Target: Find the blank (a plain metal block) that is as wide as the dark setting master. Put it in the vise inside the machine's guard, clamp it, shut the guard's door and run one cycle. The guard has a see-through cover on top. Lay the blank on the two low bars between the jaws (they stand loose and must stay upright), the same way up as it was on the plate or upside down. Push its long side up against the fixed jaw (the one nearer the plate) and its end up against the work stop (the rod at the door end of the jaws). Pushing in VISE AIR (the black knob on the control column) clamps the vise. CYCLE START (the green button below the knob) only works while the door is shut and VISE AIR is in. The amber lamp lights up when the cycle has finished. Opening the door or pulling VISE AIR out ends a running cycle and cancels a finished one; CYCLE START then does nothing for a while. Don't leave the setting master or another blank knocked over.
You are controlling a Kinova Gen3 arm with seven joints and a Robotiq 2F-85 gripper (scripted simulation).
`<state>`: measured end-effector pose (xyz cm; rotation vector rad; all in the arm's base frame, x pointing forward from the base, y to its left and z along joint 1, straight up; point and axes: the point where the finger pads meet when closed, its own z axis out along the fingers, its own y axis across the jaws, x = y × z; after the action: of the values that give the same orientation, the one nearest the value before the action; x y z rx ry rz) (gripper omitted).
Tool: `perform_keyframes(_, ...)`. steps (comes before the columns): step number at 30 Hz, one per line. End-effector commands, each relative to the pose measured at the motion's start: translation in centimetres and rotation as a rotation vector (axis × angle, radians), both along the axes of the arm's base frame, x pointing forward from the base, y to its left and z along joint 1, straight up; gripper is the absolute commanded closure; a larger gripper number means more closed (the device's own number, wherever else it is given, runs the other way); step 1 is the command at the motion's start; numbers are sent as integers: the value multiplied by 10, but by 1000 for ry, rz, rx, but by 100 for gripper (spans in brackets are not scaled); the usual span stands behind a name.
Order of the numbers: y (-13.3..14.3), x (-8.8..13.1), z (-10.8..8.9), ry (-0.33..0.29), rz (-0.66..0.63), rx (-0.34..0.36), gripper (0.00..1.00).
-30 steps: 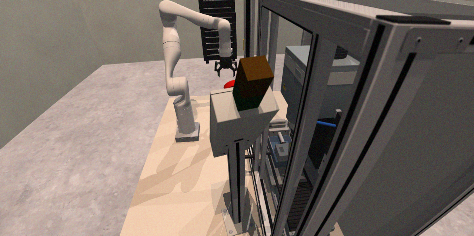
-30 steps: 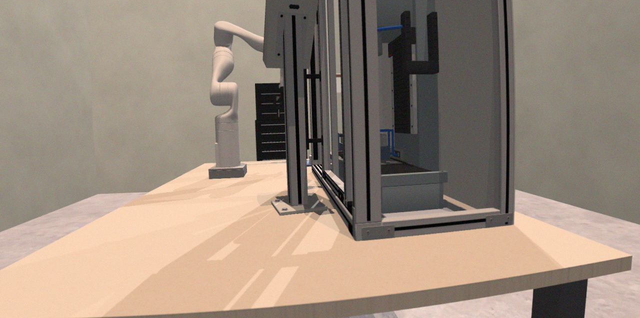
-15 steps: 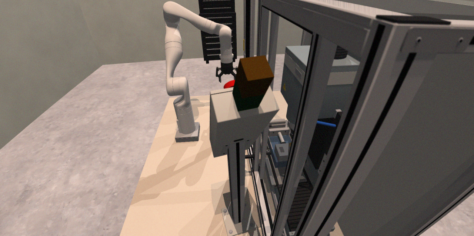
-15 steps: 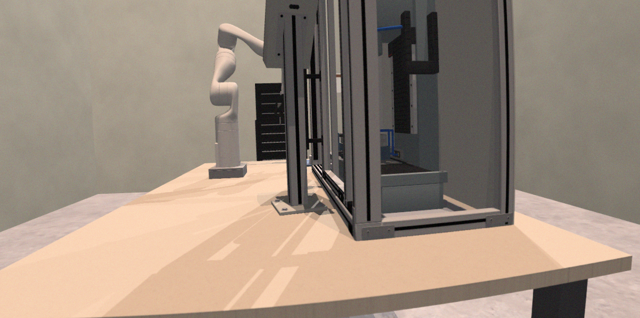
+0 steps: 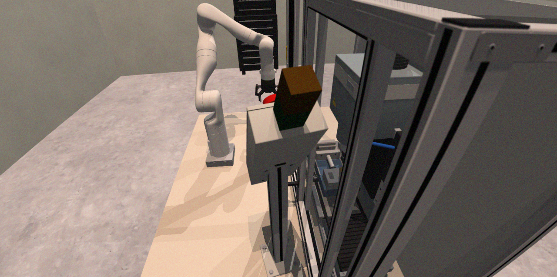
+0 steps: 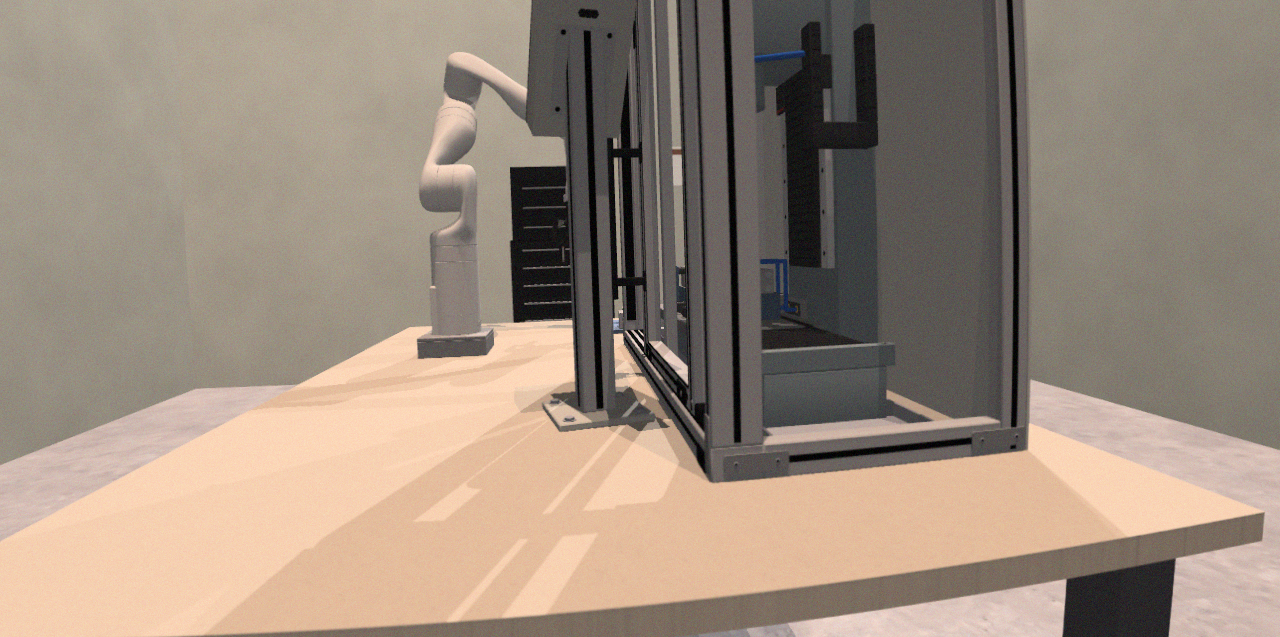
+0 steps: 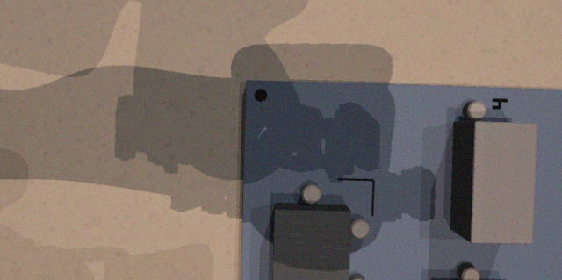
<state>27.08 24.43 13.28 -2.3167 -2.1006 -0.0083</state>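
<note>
Blue plate (image 7: 404, 148) on tabletop (image 5: 202, 193) (image 6: 429, 490) (image 7: 110, 210); dark setting master (image 7: 312, 240) on plate, partly in wrist view; pale blank (image 7: 504, 183) upright nr 1 peg (image 7: 476, 110); tool (image 5: 267, 98) open, nothing gripped.

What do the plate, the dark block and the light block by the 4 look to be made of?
Plate: probably painted or anodised metal, judging by its even, matt blue face.
Dark block: likely dark-finished metal, dull grey with faint streaks across its top.
Light block: seemingly bare metal, pale grey and satin, with fine straight grain.
</note>
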Motion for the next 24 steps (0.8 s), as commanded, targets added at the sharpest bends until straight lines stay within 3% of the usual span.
perform_keyframes(1, -13, 10, -32, -7, -6, -9, 0)
perform_keyframes(13, -13, 10, -32, -7, -6, -9, 0)
perform_keyframes(18, -17, 13, -46, -7, -6, -9, 0)
perform_keyframes(24, -17, 13, -46, -7, -6, -9, 0)
